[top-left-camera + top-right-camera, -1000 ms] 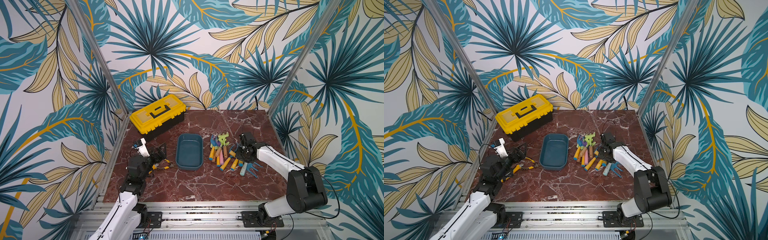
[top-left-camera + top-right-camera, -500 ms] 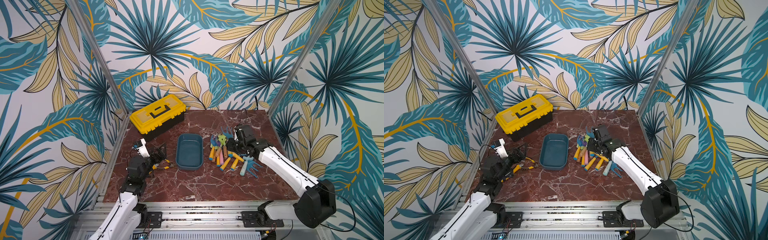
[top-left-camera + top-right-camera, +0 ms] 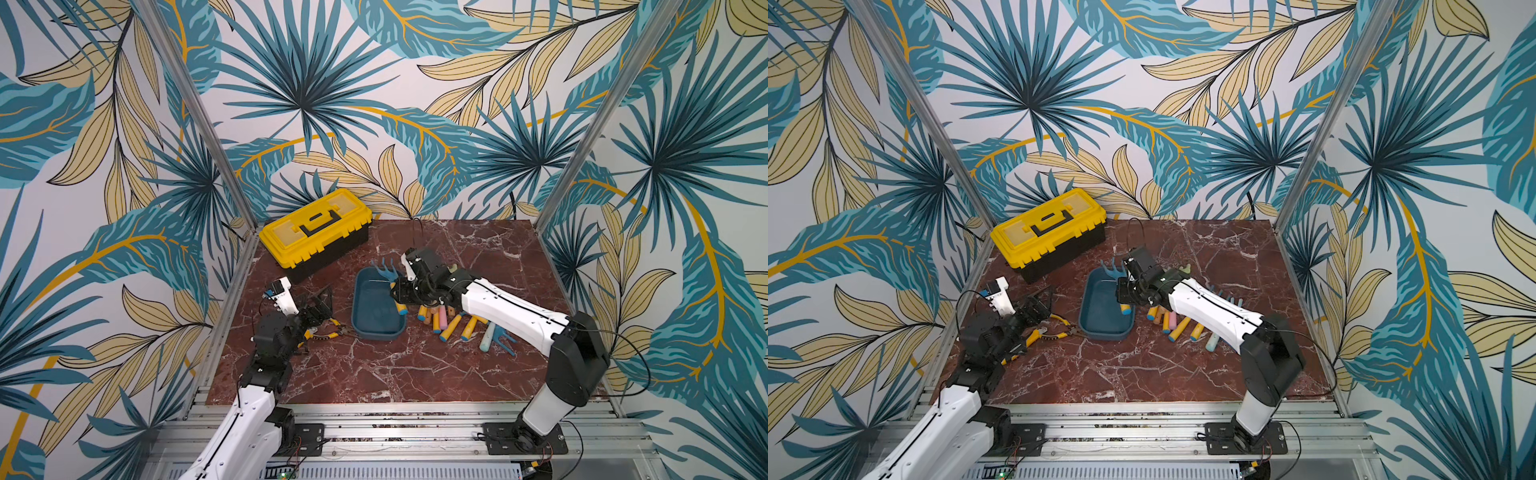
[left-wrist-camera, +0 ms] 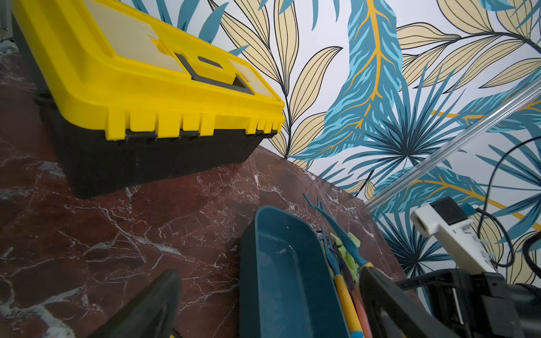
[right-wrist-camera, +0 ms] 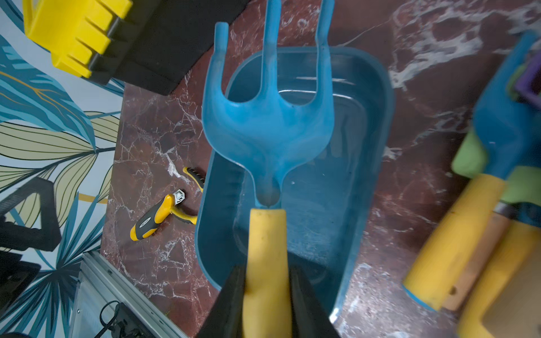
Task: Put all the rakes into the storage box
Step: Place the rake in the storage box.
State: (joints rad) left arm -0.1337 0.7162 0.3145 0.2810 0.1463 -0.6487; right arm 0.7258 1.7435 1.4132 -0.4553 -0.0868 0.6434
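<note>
Over the storage box (image 3: 376, 336), the right end effector (image 3: 401, 291) is pinching the rake (image 3: 384, 270) by its yellow handle, with both fingers pressed against the handle's sides in the right wrist view (image 5: 266, 272). The rake lies roughly along the box's length. Its blue three-tined head (image 5: 268, 128) reaches past the box's far rim, and the handle's end sits above the box's interior in both top views. Whether any part of the rake touches the box cannot be told.

Beside the box, on the left arm's side, the left end effector (image 3: 319, 302) stands spread wide and holds nothing. Yellow-handled pliers (image 3: 328, 332) lie on the worktop (image 3: 374, 374) between it and the box. Beyond the box's far corner on that side sits a yellow-lidded black toolbox (image 3: 316, 232). A cluster of toy garden tools (image 3: 453, 324) lies just beside the box's opposite long side, under the right arm.
</note>
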